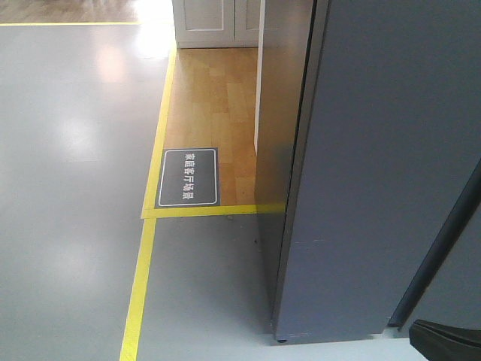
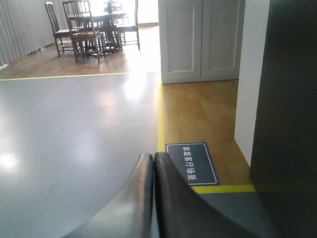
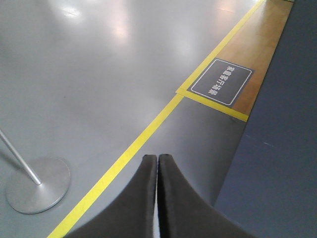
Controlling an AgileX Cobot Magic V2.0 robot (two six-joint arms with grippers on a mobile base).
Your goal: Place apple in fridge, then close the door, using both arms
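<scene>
Flanking both pinched tools (image 2: 153, 163) (image 3: 157, 163) — fridge (image 3: 282, 148) rightward.

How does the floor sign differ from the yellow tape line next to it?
The sign is a dark rectangle with white characters and a thin white border; the tape is plain yellow, with no text. The sign is one short, wide plate; the tape runs in long narrow strips that meet at corners. Both lie flat on the floor.

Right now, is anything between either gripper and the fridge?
Nothing visible. The left gripper and right gripper are both shut and empty, over bare grey floor. The fridge stands just to their right with no object between. The apple is in none of the views.
</scene>
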